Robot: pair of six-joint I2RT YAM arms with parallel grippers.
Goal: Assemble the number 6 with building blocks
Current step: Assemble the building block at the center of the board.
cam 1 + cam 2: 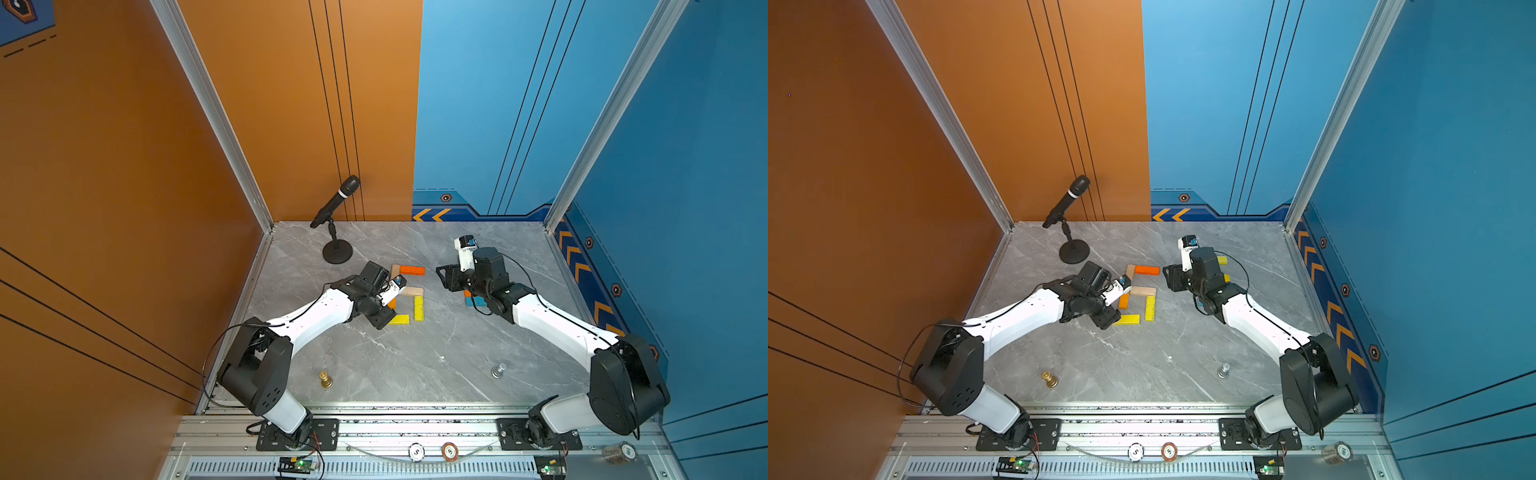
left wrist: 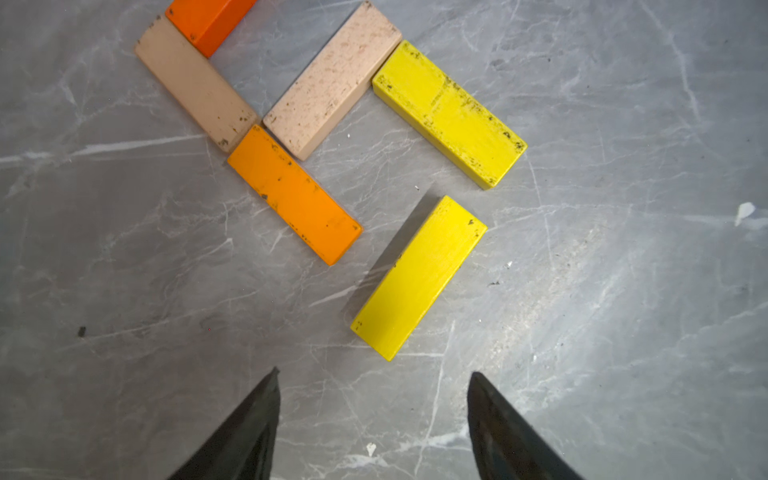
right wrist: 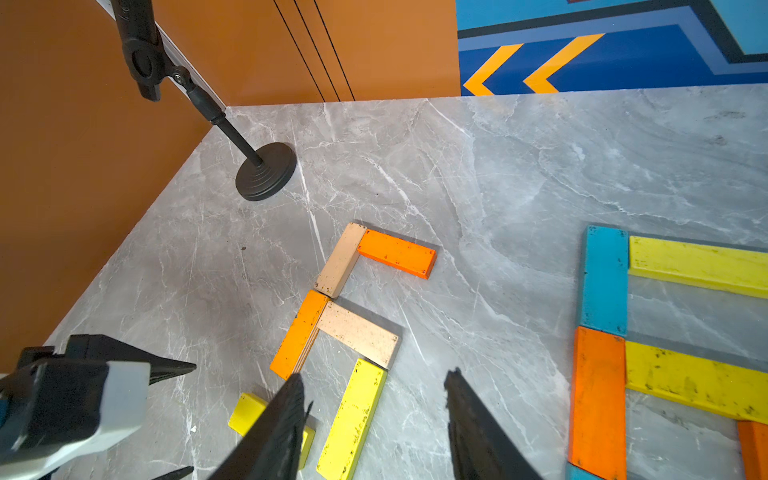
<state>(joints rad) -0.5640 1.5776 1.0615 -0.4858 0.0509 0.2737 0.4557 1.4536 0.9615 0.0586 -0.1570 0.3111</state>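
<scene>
**Desk:** While the left gripper (image 2: 374, 372) hangs open and empty just short of a yellow block (image 2: 419, 277), six building blocks (image 1: 418, 308) spell a 6 mid-worktop (image 1: 415, 365), nearer the far edge. Why is it there?

**Photographer:** It reads as the loop's foot. It lies flat, near the orange block (image 2: 295, 199) and the second yellow block (image 2: 449, 114) but touching neither, so the loop probably needs closing.

**Desk:** And the right gripper (image 3: 376, 373)?

**Photographer:** Its jaws are apart with nothing between them, and it waits beside the figure. Spare blocks (image 3: 604, 278) lie toward the right edge.

**Desk:** Any writing?

**Photographer:** None on the blocks. Two round tokens (image 1: 416, 452) on the front rail (image 1: 374, 428) show what looks like a 5.
</scene>
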